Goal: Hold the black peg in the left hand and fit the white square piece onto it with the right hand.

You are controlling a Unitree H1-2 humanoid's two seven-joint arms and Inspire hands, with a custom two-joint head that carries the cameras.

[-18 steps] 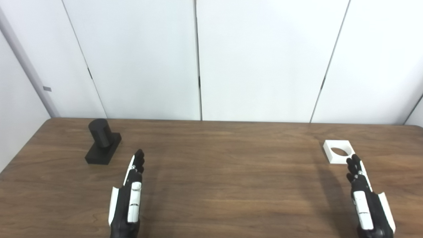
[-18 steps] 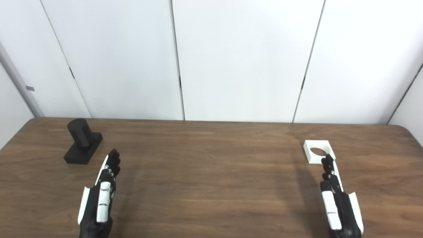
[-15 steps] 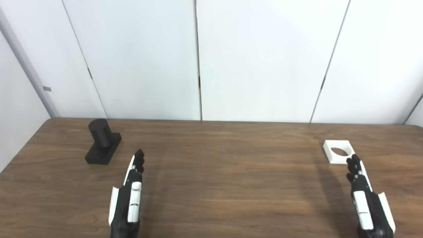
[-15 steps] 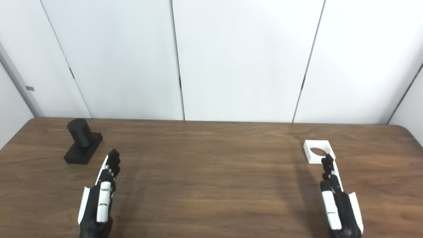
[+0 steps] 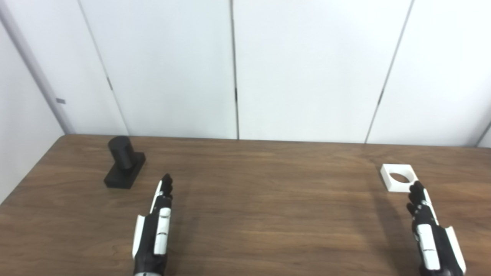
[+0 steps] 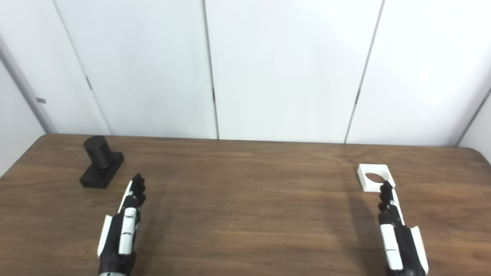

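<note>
Above the table (image 5: 268,214), left hand (image 5: 155,230) and right hand (image 5: 429,230), flat, empty.

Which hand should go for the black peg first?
Left. The left hand lies open on the black peg's side of the table, fingers aimed near it. The right hand is far across, by the white square piece.

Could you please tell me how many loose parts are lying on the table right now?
2. The black peg stands at the far left of the table; the white square piece lies at the far right. Nothing appears hidden.
</note>
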